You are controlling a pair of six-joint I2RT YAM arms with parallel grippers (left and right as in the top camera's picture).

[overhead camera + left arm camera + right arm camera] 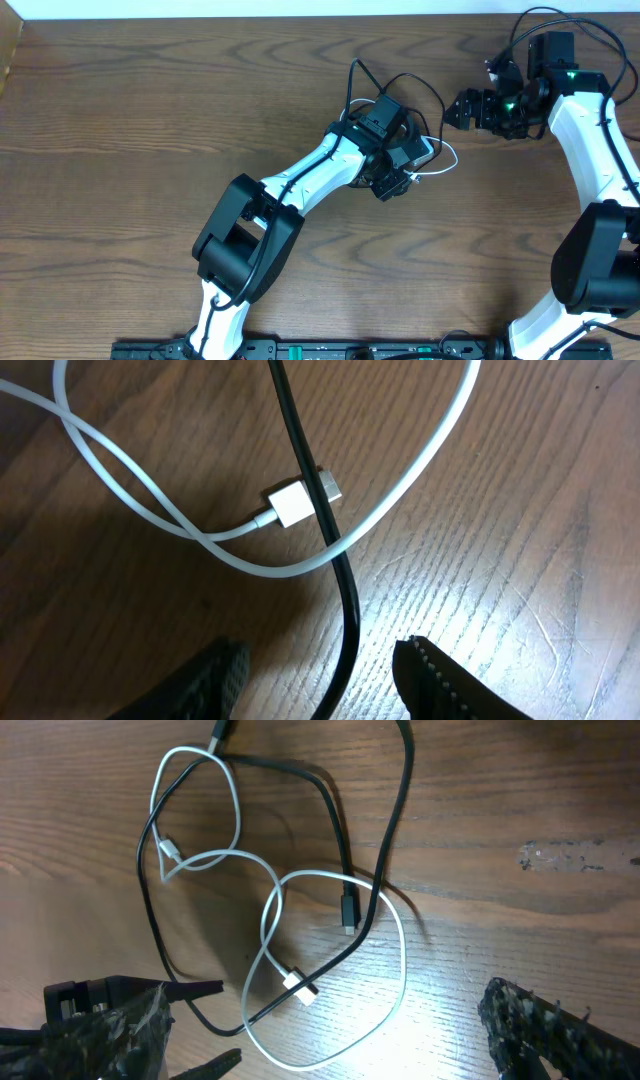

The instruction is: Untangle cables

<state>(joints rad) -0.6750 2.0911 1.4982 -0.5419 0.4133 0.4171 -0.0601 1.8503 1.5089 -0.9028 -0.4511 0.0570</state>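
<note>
Black cable on a brown wood-grain surface, seen from the left wrist camera. The cord runs from 12 o'clock at the top edge down to 6 o'clock, leaning slightly. It passes between the two dark fingers of the left pincer at the bottom of the view. Its long axis lies across the line on which the jaws close, so a squeeze would meet it side-on. The jaws stand about half open, with a strip of bare wood on each side of the cord. They hold nothing and do not appear to touch it.

Just past the fingertips, toward 12 o'clock, the black cord crosses the white cable, which sweeps in a wide loop from 10 o'clock round to 1 o'clock. It also crosses the metal tip of the white plug near the centre.

From overhead, both cords lie in a loose tangle right of centre, largely hidden beneath the left pincer. The right pincer hangs near, at about 1 o'clock from the left one, so the left arm is the nearer. In the right wrist view its jaws are spread wide and empty. The whole tangle lies toward 12 o'clock from them, with the black plug end inside the larger white loop.

Gripping the black cord looks like the step in hand. The white loop lies close enough that a lift could drag it along.
</note>
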